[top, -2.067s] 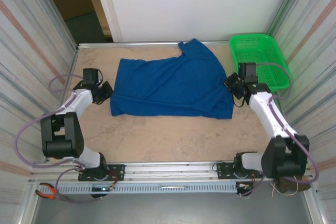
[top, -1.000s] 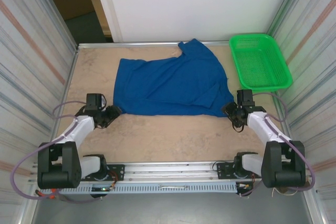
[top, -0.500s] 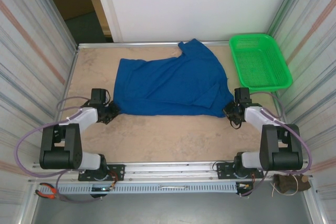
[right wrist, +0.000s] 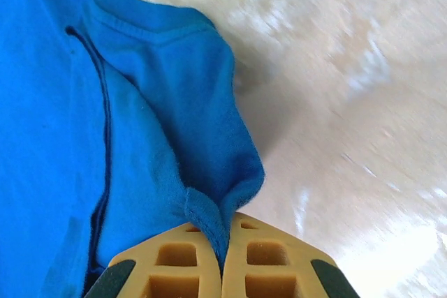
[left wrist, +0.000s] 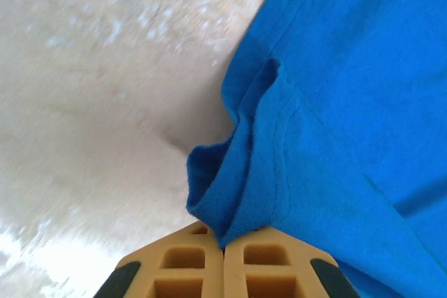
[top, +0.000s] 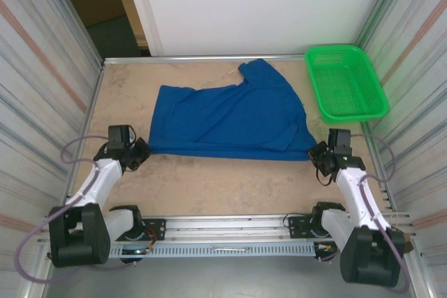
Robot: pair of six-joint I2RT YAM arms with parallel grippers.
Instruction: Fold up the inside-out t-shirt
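The royal-blue inside-out t-shirt (top: 230, 113) lies spread across the middle of the table, its near edge pulled into a straight line. My left gripper (top: 142, 150) is shut on the shirt's near left corner. In the left wrist view the tan fingers (left wrist: 188, 270) pinch the folded hem of the t-shirt (left wrist: 335, 102). My right gripper (top: 318, 153) is shut on the near right corner. In the right wrist view its fingers (right wrist: 269, 263) clamp a hemmed fold of the t-shirt (right wrist: 84, 137), lifted slightly off the table.
A green mesh basket (top: 346, 82) stands at the back right corner. Corrugated metal walls close both sides. A metal rail (top: 223, 225) runs along the near edge, with bare tabletop (top: 230, 186) between it and the shirt.
Both grippers have closed on the shirt's near corners. The near edge has been pulled taut and the arms have shifted toward the near side.
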